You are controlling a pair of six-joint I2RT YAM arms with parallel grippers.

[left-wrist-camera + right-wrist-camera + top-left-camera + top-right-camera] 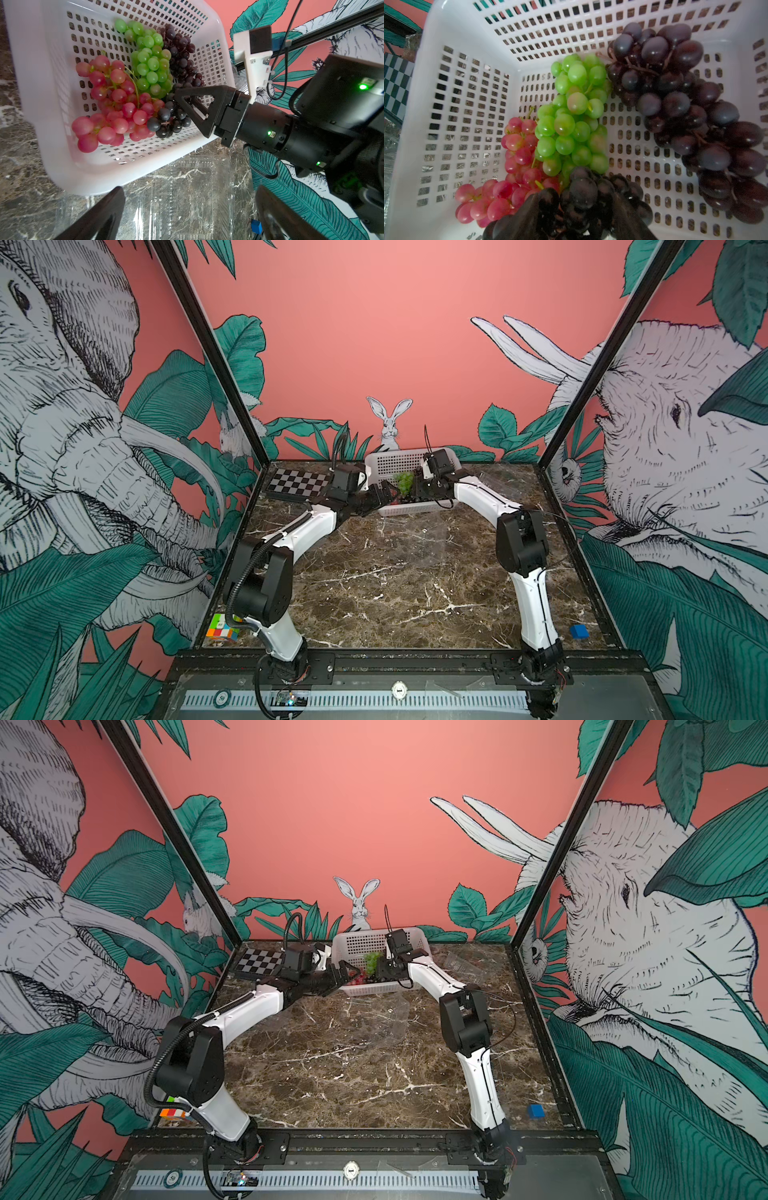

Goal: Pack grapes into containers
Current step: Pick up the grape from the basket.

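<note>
Nearest, the left gripper (pixel 190 189) is held with its jaws spread fully wide and nothing between them. It is poised above a clear container (pixel 197 207) set on the marble table (pixel 25 187) just beside the white basket (pixel 37 83). Farther back, inside the basket, the right gripper (pixel 576 199) is lowered with its jaws partly closed either side of the small dark bunch (pixel 583 187). Whether the bunch is firmly held cannot be told. The red bunch (pixel 502 189), green bunch (pixel 571 116) and large dark bunch (pixel 685 104) are seen beyond it.

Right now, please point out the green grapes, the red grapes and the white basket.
green grapes (pixel 564 124), right wrist view, bunch middle
red grapes (pixel 119 95), left wrist view, bunch middle
white basket (pixel 37 83), left wrist view, side wall
</note>
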